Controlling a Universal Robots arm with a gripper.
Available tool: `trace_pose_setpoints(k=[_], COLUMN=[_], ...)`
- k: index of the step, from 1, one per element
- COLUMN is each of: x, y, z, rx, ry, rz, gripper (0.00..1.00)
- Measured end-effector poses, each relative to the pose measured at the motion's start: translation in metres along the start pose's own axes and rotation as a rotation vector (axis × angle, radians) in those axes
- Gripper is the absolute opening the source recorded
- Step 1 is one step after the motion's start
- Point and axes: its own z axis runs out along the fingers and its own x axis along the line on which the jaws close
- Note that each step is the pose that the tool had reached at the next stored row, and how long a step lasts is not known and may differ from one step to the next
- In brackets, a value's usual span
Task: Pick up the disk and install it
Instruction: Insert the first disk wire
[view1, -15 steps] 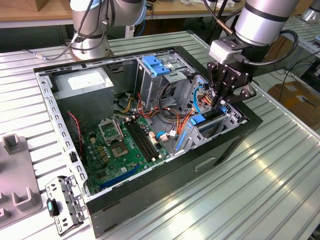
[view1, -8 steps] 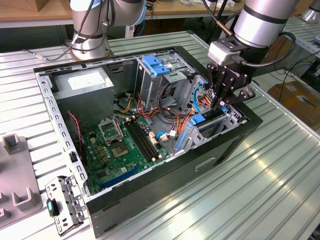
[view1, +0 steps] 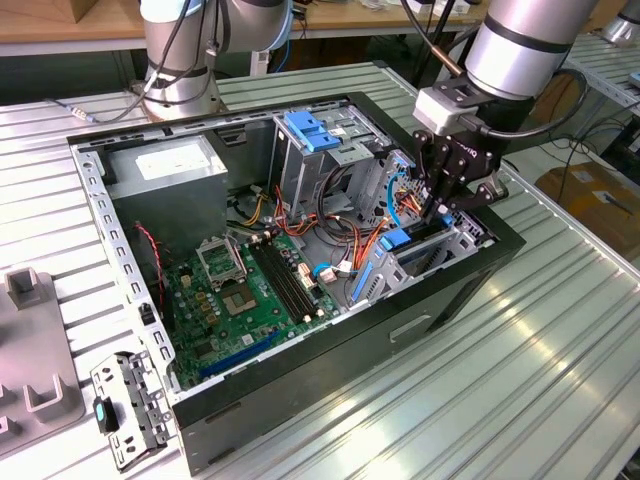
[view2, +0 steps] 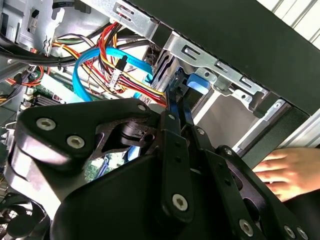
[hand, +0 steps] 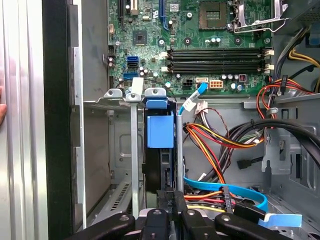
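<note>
Disk (hand: 160, 131) stands on edge in the drive bay (hand: 120, 150) at the case's (view1: 470, 275) front corner, blue tab up, mostly hidden by bay walls. Gripper (hand: 169, 200) pinched narrow on its rear edge; fingertips within the frame. A hand (view2: 287, 172) rests outside the case, partly hidden behind gripper links.

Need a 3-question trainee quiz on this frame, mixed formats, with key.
1. What are the gripper jaws shut on? A) a cable B) the disk C) nothing
2. True or false: the disk lies flat on the motherboard.
3. Fill in: a person's ___ lies beside the case.
Key: 1 B. 2 False: it stands on edge in the drive bay. 3 hand.
</note>
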Motion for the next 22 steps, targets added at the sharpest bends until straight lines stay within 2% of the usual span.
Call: trace_pose_setpoints(k=[3,5,6,8,10,12,22], x=[0.0,0.0002,0.0003,0.0005,0.0004,0.0004,0.0004], y=[0.0,0.0,0.0,0.0,0.0,0.0,0.0], z=[-0.0003,-0.004,-0.0066,-0.0093,-0.0093,-0.0094,-0.0095], rx=[-0.0001,0.0,0.0,0.0001,0.0001,0.0002,0.0002], ry=[-0.0006,-0.0003,-0.0001,-0.0004,-0.0005,-0.0002,-0.0002], rz=[0.0,0.0,0.0,0.0,0.0,0.0,0.0], gripper=[0.16,0.18,0.24,0.24,0.22,0.11,0.11])
